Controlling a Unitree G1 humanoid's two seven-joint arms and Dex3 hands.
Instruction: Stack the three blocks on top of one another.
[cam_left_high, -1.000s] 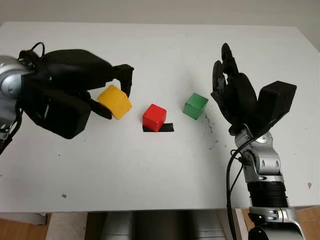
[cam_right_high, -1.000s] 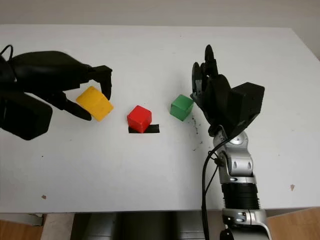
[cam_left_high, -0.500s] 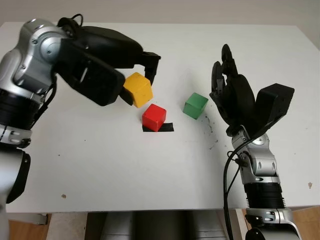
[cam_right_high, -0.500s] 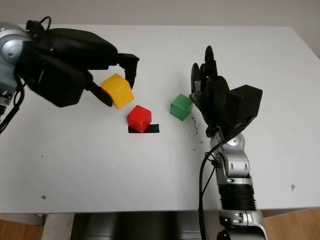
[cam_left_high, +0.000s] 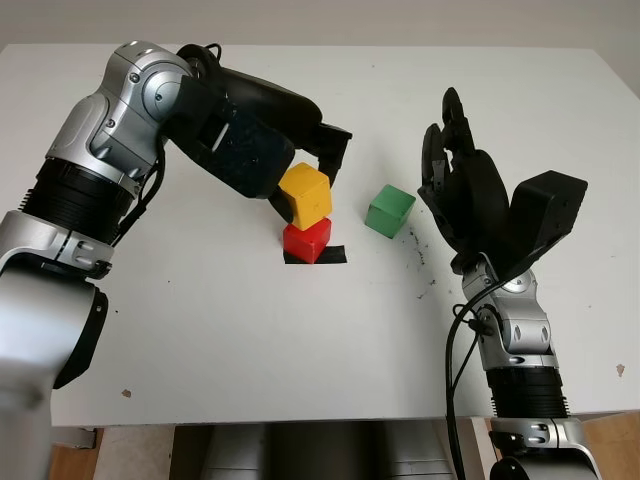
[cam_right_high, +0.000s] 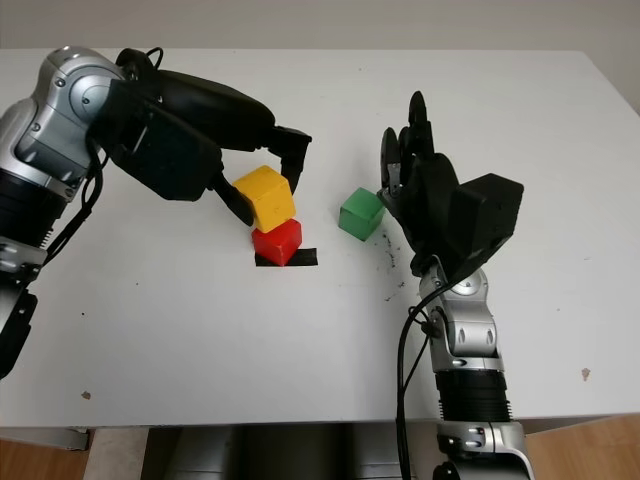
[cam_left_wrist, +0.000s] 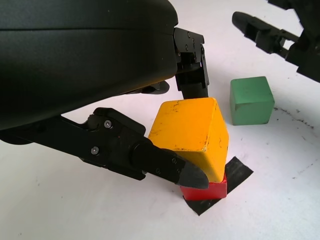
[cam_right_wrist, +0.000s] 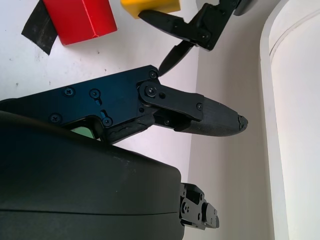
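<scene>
Left hand (cam_left_high: 300, 170) is clamped on the yellow block (cam_left_high: 305, 194), fingers on opposite faces, holding it right over the red block (cam_left_high: 308, 240). Red block sits on a strip of black tape (cam_left_high: 334, 255) near the middle of the white table (cam_left_high: 200, 340). Left wrist view: yellow sits at or just above red's top; contact can't be confirmed.

Step in hand, judged: seat yellow on red. To do it well, level the block, square its edges to red's, lower straight, then let go without dragging sideways.

Yellow is a cube, no real long axis; it looks slightly tilted and twisted relative to red, overhanging a bit.

Green block (cam_left_high: 390, 210) stands just beside the stack toward the right hand (cam_left_high: 455, 170), which is open, holding nothing, near green.
</scene>
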